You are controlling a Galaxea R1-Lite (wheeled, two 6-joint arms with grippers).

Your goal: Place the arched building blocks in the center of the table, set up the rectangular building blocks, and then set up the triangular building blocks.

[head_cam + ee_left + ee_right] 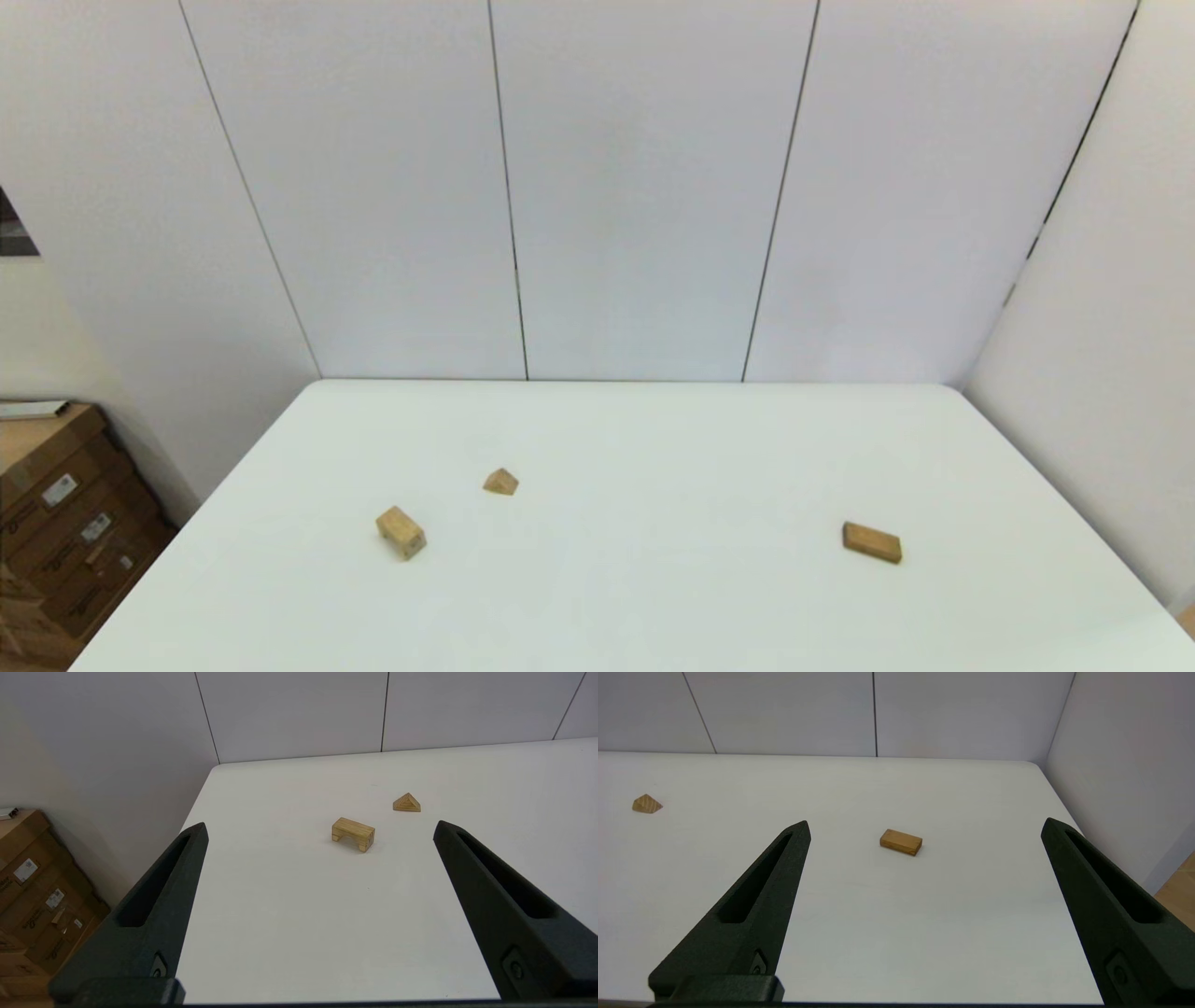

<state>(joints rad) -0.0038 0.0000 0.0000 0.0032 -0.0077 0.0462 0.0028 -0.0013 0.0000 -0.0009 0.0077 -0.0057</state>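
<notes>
The right gripper (pixel 924 828) hangs above the white counter (pixel 887 933) with its black jaws spread wide and nothing between them. Beyond the jaws the rectangular building block (pixel 900 842) lies flat on the counter, apart from both fingers. The triangular building block (pixel 647 804) sits well off to one side, near the picture's edge.

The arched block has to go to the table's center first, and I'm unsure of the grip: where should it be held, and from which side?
Probably across the two long flat sides of the arched block, coming from above with the open left gripper. It stands cutout-down on its two legs, top flat, nothing touching it; the triangular block sits apart.
</notes>
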